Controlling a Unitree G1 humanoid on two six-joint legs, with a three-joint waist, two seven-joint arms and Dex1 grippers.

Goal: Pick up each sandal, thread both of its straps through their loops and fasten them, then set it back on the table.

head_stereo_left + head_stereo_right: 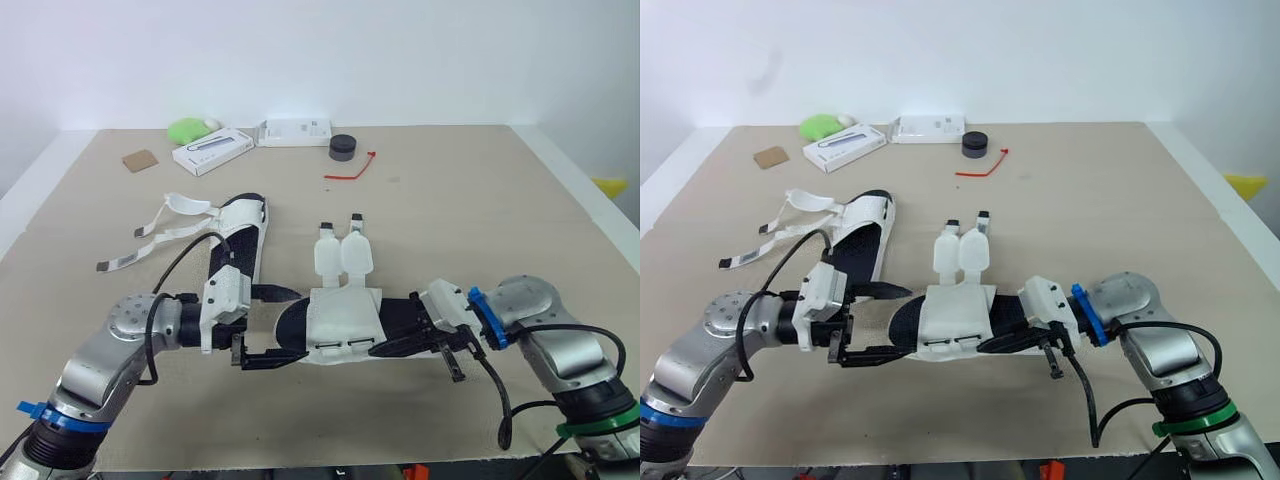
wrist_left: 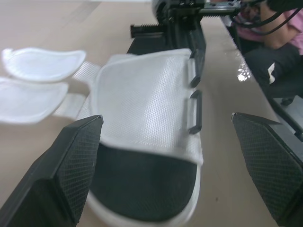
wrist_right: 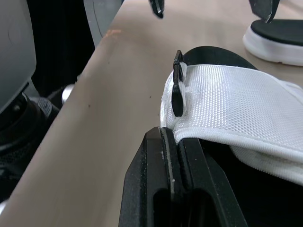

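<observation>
White sandal (image 1: 343, 318) held above table (image 1: 450, 200): right hand (image 1: 400, 340) pinching one end; left hand (image 1: 290, 325) spread around other end.

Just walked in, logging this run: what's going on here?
The robot is working on the near sandal: its right gripper is clamped on one end, while the left gripper is open around the other end. Both straps lie unthreaded, away from the black loops. The second sandal sits farther back on the table, straps loose too.

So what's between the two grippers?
The near sandal, seen in both eye views: the left gripper is open around one end, the right gripper shut on the other.
</observation>
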